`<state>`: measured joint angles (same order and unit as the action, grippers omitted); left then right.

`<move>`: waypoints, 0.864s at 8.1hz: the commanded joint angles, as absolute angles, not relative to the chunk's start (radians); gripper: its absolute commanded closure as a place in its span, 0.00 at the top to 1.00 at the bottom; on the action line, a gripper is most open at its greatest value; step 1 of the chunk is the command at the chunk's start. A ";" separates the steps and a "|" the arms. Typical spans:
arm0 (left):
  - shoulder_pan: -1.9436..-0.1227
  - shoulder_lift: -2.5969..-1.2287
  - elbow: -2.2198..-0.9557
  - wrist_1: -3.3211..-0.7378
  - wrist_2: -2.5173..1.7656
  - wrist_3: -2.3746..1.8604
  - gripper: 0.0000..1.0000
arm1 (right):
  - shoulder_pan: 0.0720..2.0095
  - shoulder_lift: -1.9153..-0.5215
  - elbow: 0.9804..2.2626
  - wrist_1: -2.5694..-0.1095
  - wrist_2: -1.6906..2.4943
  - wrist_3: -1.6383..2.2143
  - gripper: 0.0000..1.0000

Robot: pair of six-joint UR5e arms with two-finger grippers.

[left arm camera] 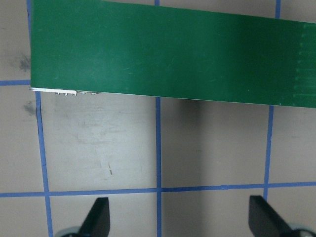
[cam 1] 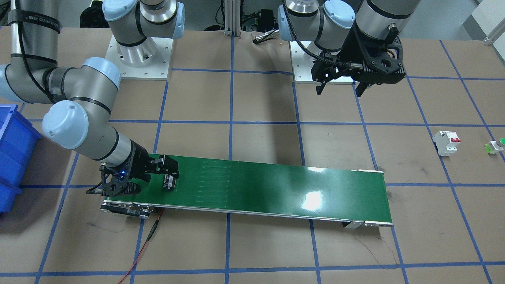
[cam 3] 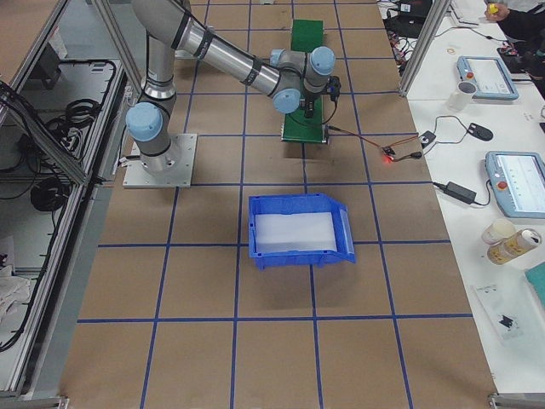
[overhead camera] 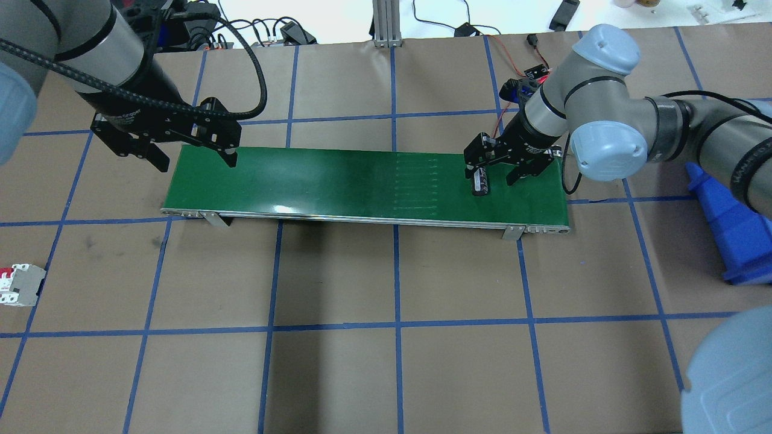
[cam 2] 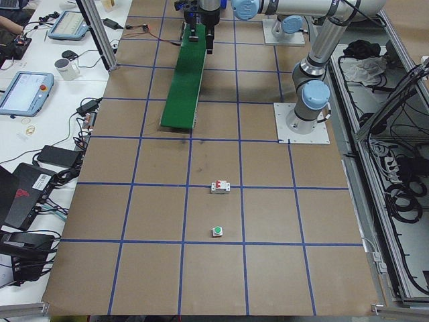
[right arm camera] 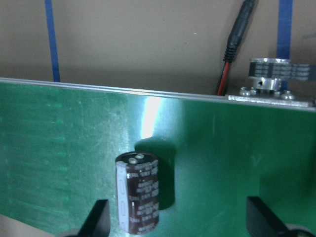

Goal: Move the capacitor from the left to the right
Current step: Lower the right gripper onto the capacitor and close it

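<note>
Green belt (overhead camera: 338,181) held the capacitor (overhead camera: 480,181) under my right pincer (overhead camera: 496,175), which was released. My left pincer (overhead camera: 198,163) hung released too.

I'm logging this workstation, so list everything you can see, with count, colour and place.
table: one, brown with a blue tape grid.
belt: one, green, mid-table.
capacitor: one, dark, lying on the belt near its end at the robot's right.
breaker: one, white with red switches, on the table at the robot's left.
button: one, white with green cap, beside the breaker.
bin: one, blue, at the robot's right.
wire: one, red, by the belt's end.
left hand: black, open, above the table beside the belt.
right hand: black, open, around the capacitor.
</note>
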<state>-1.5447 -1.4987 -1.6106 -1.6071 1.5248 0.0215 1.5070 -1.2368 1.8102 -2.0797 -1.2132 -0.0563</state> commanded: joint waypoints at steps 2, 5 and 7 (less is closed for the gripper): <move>-1.545 -1.499 -1.609 -1.608 1.525 0.021 1.00 | 1.512 -1.230 1.812 -2.071 -1.310 -0.064 0.63; -1.545 -1.499 -1.611 -1.608 1.526 0.023 1.00 | 1.513 -1.241 1.807 -2.063 -1.370 -0.074 0.00; -1.545 -1.499 -1.611 -1.608 1.526 0.023 1.00 | 1.511 -1.250 1.752 -2.039 -1.495 -0.112 0.00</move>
<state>-1.5447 -1.4987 -1.6105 -1.6075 1.5262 0.0229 1.5125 -1.2413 1.8014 -2.0629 -1.3882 -0.0825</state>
